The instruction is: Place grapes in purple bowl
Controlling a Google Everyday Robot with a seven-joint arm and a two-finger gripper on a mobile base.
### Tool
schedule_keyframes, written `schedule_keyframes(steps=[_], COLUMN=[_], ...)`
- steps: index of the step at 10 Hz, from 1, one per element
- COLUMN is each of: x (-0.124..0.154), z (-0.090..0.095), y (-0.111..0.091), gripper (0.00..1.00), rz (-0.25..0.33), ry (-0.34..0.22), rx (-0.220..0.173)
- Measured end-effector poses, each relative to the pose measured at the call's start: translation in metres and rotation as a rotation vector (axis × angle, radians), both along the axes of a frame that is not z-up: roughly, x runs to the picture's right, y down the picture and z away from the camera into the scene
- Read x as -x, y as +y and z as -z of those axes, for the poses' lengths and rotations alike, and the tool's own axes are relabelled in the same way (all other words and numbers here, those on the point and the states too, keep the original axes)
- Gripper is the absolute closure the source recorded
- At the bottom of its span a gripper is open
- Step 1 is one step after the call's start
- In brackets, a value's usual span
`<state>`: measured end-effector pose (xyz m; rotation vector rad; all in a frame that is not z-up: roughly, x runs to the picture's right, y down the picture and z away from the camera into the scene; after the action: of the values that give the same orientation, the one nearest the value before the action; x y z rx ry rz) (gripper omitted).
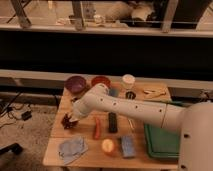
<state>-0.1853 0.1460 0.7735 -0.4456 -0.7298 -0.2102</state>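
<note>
Cloth (71, 148), blue-grey and crumpled, at the front edge of the wooden table (54, 152), on the camera side of the purple bowl (76, 84) and well apart from it. Round orange fruit (108, 145) and blue sponge (127, 146), same front row, off to the bowl's right. Grapes (66, 123), a dark maroon cluster between cloth and purple bowl, well apart from the bowl and slightly to its left. They are partly covered, so the long axis and the way the narrow end points cannot be told. Gripper (72, 119), on the white arm (125, 107), at the grapes, on the camera side of the bowl; whether it is closed on them cannot be told. Red-orange vegetable (96, 127), long axis running near to far, nearer than the bowl and to its right. Orange-red bowl (101, 81), just beside the purple bowl on its right.
</note>
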Motion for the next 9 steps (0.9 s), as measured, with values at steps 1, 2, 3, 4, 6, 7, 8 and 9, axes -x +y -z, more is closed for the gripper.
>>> schedule_keyframes(steps=[1, 2, 3, 4, 6, 7, 8, 9], x=[0.001, 0.001, 0.002, 0.002, 0.001, 0.001, 0.002, 0.002], z=[0.001, 0.004, 0.011, 0.014, 0.013, 0.013, 0.013, 0.013], y=[0.0, -0.002, -0.007, -0.01, -0.009, -0.009, -0.009, -0.009], gripper=[1.0, 1.0, 1.0, 1.0, 1.0, 1.0, 1.0, 1.0], rz=[0.0, -0.001, 0.001, 0.0, -0.001, 0.0, 0.0, 0.001], ry=[-0.007, -0.013, -0.022, -0.024, -0.022, -0.023, -0.023, -0.023], rx=[-0.004, -0.01, -0.027, -0.034, -0.032, -0.033, -0.033, -0.033])
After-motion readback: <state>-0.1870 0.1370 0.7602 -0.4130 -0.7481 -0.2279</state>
